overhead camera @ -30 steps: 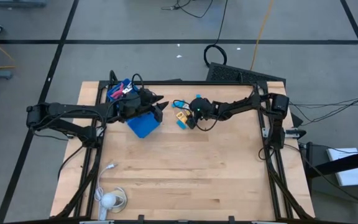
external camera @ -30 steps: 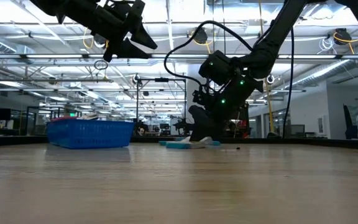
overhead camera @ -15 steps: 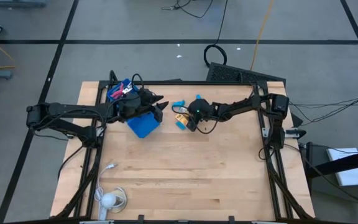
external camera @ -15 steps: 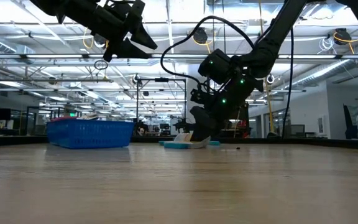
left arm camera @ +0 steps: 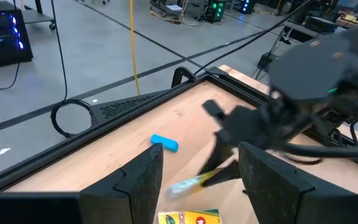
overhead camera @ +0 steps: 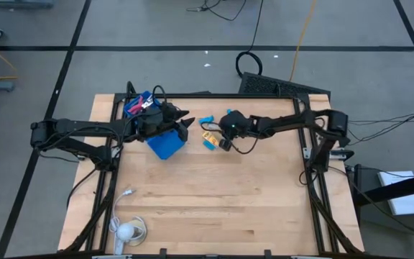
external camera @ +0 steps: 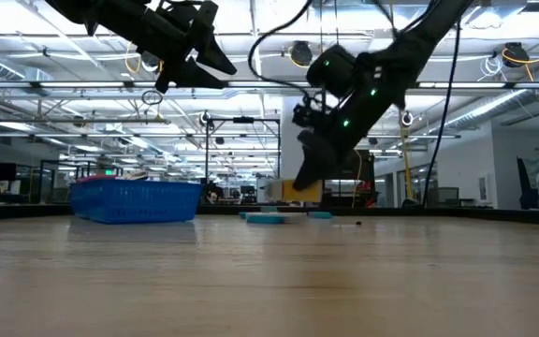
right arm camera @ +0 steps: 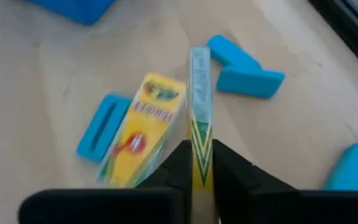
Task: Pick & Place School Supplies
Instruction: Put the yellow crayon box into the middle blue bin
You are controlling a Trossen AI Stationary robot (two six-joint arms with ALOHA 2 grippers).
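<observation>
My right gripper [overhead camera: 218, 139] hangs over the table's far middle, shut on a thin yellow box [right arm camera: 199, 93]; the low view shows that box [external camera: 307, 190] above the tabletop. Below it a second yellow box [right arm camera: 138, 134] lies flat on the wood, with light-blue pieces [right arm camera: 101, 127] [right arm camera: 244, 73] around it. My left gripper [overhead camera: 186, 122] waits open in the air over the blue tray [overhead camera: 165, 146], with nothing between its fingers [left arm camera: 145, 177]. My right gripper pinches the thin yellow box by its two flat faces between the two fingers, at the box's near end [right arm camera: 199, 144]. The fingers slant down from the table's right side and lie along the box. The box stands on edge in the hold, clear of the table.
A white cable and a round white object [overhead camera: 126, 230] lie at the near left corner. Another light-blue piece [overhead camera: 205, 119] lies by the far edge. The dark frame rail [overhead camera: 214, 94] runs along the far edge. Bare wood spreads across the near half.
My right gripper has shut on the thin yellow box and risen with it, rolling a little. The box, which rested tilted on the table half a second ago, now hangs clear above it. The other yellow box and the blue pieces stay where they were.
</observation>
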